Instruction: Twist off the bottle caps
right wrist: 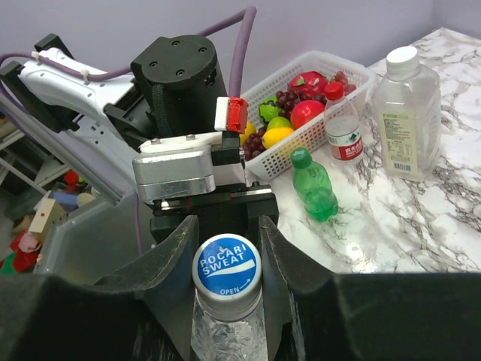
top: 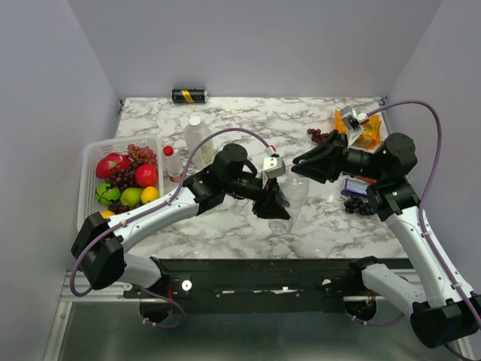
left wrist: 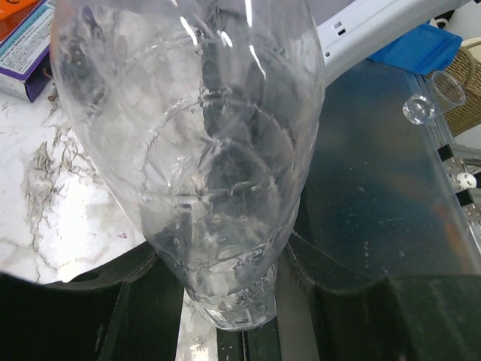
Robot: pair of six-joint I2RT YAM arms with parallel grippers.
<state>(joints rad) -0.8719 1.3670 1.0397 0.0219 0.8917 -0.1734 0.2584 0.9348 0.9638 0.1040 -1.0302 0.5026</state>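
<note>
The clear Pocari Sweat bottle is over the middle of the marble bench, between the two arms. The left tool is clamped across its lower body, a finger on each side. The right tool, almost closed, pinches the cap from the side, and the bottle's long axis runs about upright, across both tools. The twist looks to be the right arm's.
</note>
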